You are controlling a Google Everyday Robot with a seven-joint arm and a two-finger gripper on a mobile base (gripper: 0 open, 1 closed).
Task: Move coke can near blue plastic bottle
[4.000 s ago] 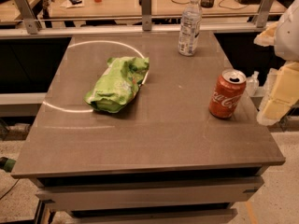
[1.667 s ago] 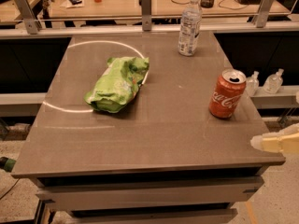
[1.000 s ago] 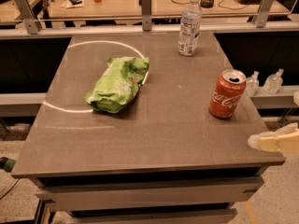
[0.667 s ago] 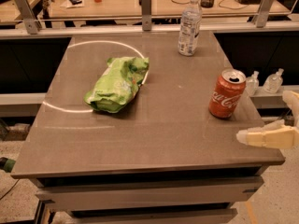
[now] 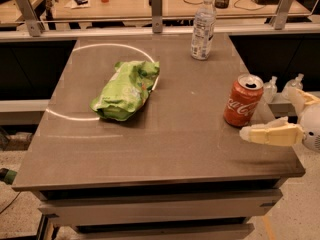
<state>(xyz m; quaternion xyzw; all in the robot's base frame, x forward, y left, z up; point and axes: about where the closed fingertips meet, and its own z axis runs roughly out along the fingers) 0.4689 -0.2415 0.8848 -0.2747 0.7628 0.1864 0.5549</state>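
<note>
The coke can [image 5: 243, 101] is red with white script and an opened silver top. It stands upright near the table's right edge. The blue plastic bottle [image 5: 203, 26] is clear, with a white cap and a pale label. It stands upright at the table's far edge, well behind the can. My gripper [image 5: 268, 113] comes in from the right at table height, just right of the can and slightly nearer the camera. Its cream fingers [image 5: 270, 133] are spread apart and hold nothing. The lower fingertip is close to the can's base without touching it.
A crumpled green chip bag [image 5: 126, 89] lies left of centre on the grey table [image 5: 165, 149]. A white arc is marked on the tabletop around it. Small clear bottles [image 5: 270, 88] stand off the table to the right. A desk with metal posts runs behind.
My gripper dropped from high at the right to table height, then moved left toward the can. The can, bottle and bag have not moved.
</note>
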